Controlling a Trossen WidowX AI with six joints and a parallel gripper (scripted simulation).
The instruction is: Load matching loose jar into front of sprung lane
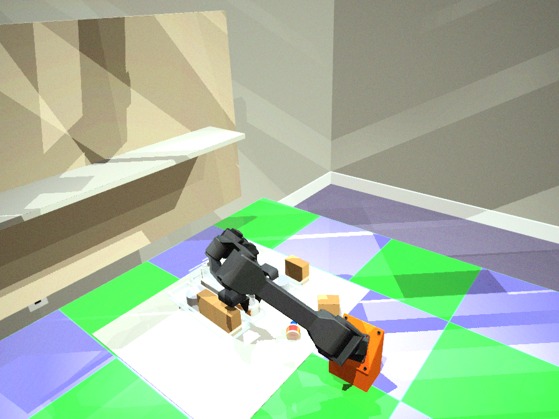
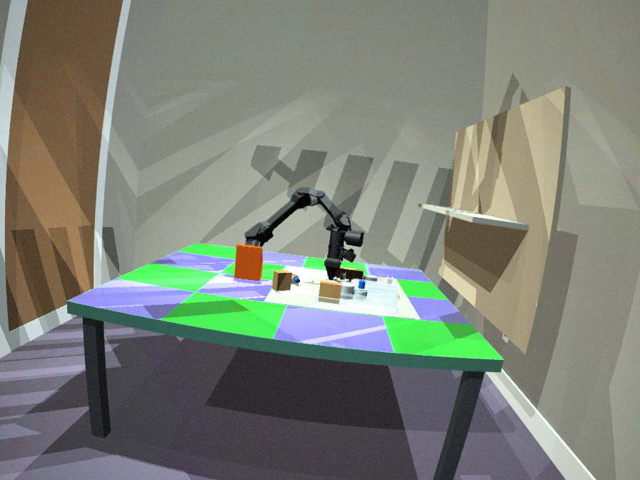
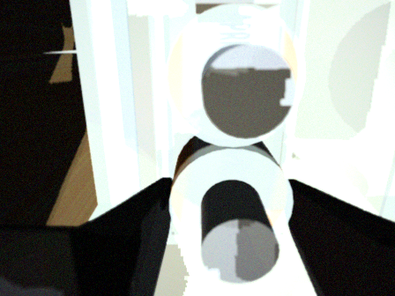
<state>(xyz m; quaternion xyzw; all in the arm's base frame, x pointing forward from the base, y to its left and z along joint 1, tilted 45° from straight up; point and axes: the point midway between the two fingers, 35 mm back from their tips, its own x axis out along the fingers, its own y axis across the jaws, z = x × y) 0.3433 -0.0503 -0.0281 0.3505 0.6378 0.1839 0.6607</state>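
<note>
Below, my claw (image 3: 230,198) pinches the loose jar (image 3: 232,211) by its sides, one dark finger (image 3: 132,229) on each flank. Wrist view: this grey-lidded jar stands upright in the pale lane (image 3: 145,132), touching the matching jar (image 3: 238,88) directly behind it. Exterior view: my arm (image 2: 310,198) reaches down over the counter (image 2: 331,330), beside a tan box (image 2: 329,291).
</note>
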